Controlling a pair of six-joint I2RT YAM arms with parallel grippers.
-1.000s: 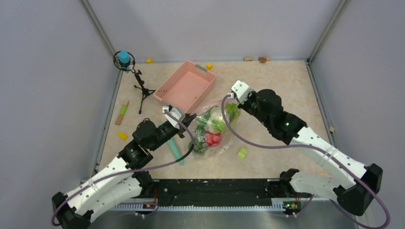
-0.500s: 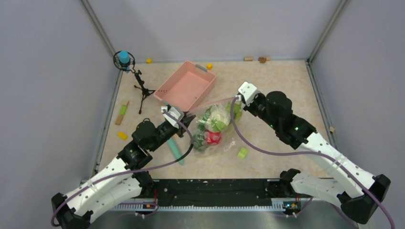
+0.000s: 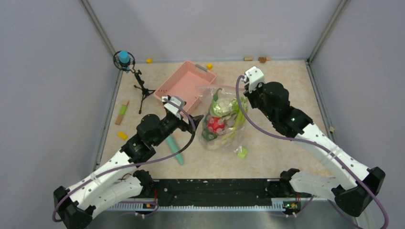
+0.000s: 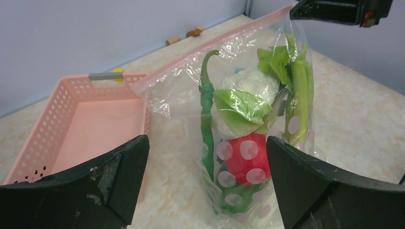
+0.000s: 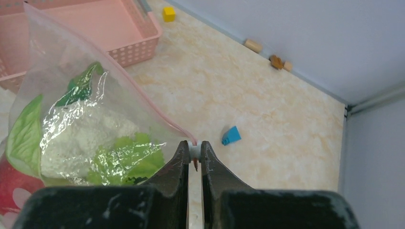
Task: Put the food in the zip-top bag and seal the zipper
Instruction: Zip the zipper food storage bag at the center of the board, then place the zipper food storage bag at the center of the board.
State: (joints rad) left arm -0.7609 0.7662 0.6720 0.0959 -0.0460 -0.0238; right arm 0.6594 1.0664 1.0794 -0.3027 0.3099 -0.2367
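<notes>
The nearest risk is at the left pincer (image 4: 206, 143). Its jaws stand wide open, gripping nothing, just short of the zip-top bag (image 3: 222, 121) at the bag's 9 o'clock in the top view. If it closes low on the belly, it would likely pinch the red tomato (image 4: 243, 157) or the long green pepper (image 4: 206, 102) rather than the zipper (image 4: 215, 45). That pinkish strip slants down toward the pink basket (image 4: 28, 148), at the bag's 11 o'clock, with nothing holding that end. Whether it is pressed shut I cannot tell. If it is unsealed, a tug could tip the cauliflower (image 4: 248, 83) and leek stalk (image 4: 300, 95) out onto the counter (image 3: 296, 76). On the right, the bag is held up by one corner only, so the thin plastic could slip out of the grip.

The left arm reaches forward and high, its forearm angled toward 1 o'clock. The right arm stretches from its base toward 11 o'clock with the wrist bent down. The right pincer (image 5: 195, 149) is clamped tight on the bag's zipper corner, holding it raised.
</notes>
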